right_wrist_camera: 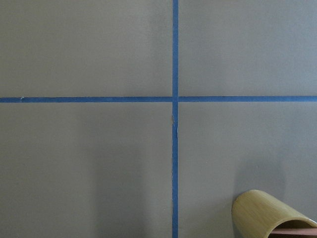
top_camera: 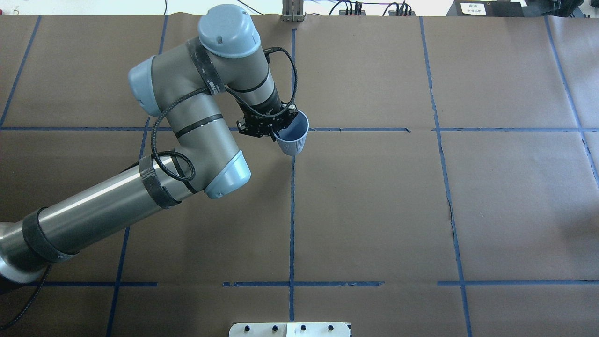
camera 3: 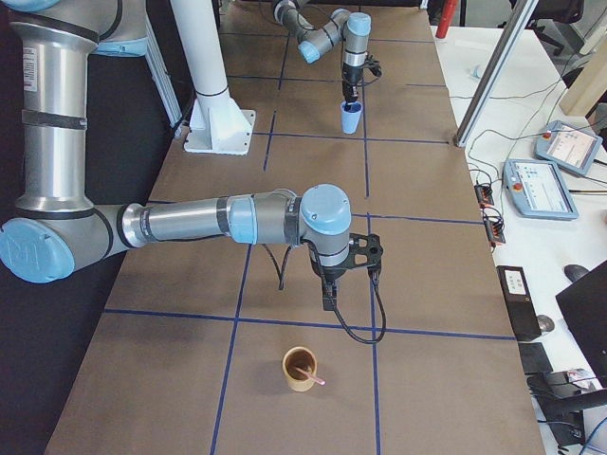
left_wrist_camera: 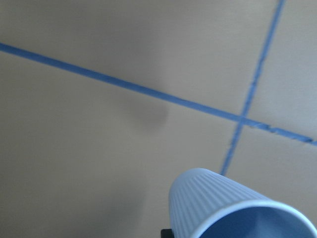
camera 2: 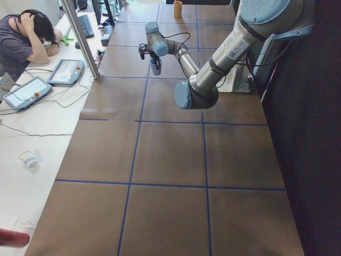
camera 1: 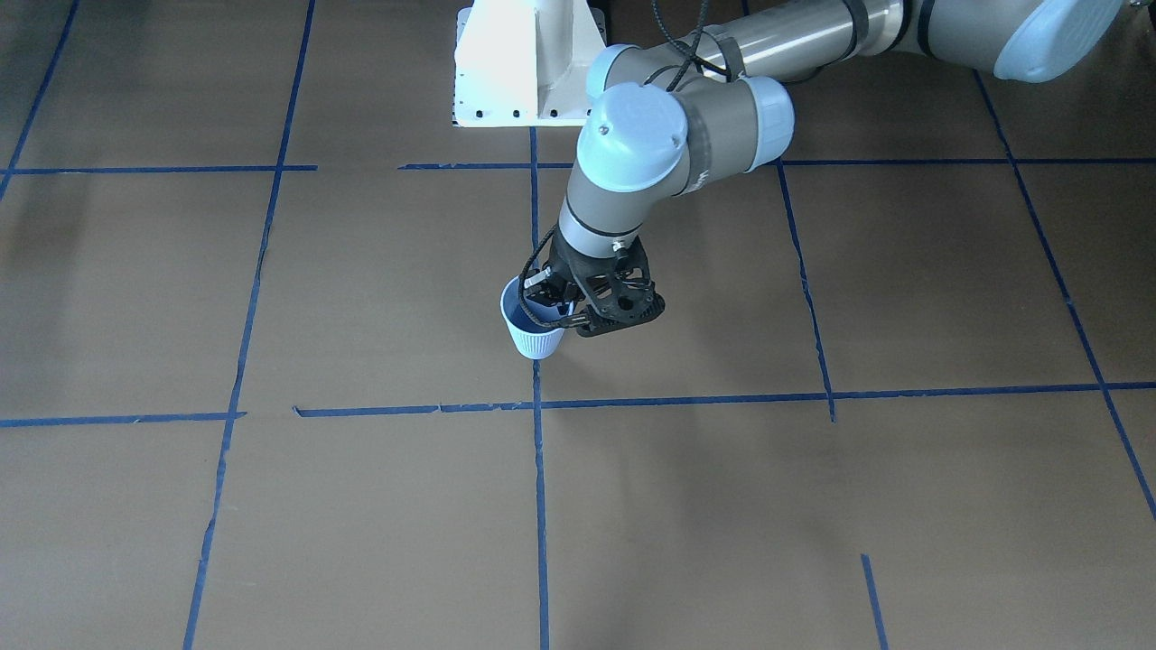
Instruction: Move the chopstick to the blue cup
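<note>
1. Worktop [top_camera: 374, 210]: covered in brown paper and marked into squares with blue tape lines.

2. Left arm: reaches out over the middle of the worktop. The left gripper [camera 1: 555, 311] points downward, with its jaws clamped on the rim of the small pale-blue ribbed cup [top_camera: 292, 138]. One finger is inside the darker blue interior and the other is against the outer wall.

3. Pale-blue ribbed cup: tilted, with the mouth upward, beside a crossing of tape lines. In the left wrist view its shadow falls on the paper apart from it, so it appears to be held clear of the surface. No contents are visible inside.

4. Thin salmon-pink chopstick [camera 3: 313, 376]: stands slanted in a short tan cylindrical cup [camera 3: 301, 369], with its tip projecting over the rim. This cup sits on the worktop at the end on the robot's right, well apart from the pale-blue ribbed cup. In the right wrist view only a sliver of pink shows at the tan cup's mouth.

5. Right arm: extends high over the worktop. The right gripper [camera 3: 329, 296] points down, near the tan cup and not touching it. Its jaws are released.

6. Surroundings: a person [camera 2: 24, 37] sits at the adjoining white table.
</note>
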{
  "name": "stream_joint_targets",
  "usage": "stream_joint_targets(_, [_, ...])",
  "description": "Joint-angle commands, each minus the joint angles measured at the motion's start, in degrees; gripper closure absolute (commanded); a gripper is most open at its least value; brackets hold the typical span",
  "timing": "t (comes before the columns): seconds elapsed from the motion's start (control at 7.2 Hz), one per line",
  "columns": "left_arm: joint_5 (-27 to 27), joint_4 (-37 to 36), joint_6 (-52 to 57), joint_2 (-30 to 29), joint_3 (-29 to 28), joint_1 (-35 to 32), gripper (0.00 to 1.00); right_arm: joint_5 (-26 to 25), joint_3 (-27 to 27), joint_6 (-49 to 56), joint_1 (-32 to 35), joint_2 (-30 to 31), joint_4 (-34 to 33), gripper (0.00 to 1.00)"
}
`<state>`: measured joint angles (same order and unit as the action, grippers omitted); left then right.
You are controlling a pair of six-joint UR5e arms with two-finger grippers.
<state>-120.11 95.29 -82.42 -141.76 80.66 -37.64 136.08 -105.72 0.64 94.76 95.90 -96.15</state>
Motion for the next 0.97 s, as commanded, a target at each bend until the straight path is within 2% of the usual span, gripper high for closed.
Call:
stream_joint_targets(0.0, [1.3,0.7,-0.2,-0.1,-0.9,1.4,0.99,0.0,0.3,0.0,0.0,-0.1,0.0,0.0])
stream_joint_targets(0.42, [1.3,1.0,0.2,0.9,-0.9,1.4,0.92,0.1,0.3,0.0,0.0,-0.2,0.0,0.0])
stream_joint_targets(0.56, [1.2,1.0,0.2,1.6,-0.8,1.4,0.66,0.1,0.3,0.0,0.0,-0.1,0.0,0.0])
stream_joint_targets(0.69, [1.4,2.9,0.0,2.3,-0.7,1.6,0.01,0.1,0.3,0.1,0.0,-0.2,-0.1,0.0])
stream_joint_targets(0.83, [1.4,5.6,-0.4,2.9,-0.5,1.6,0.0,0.1,0.3,0.0,0.1,-0.1,-0.1,0.0])
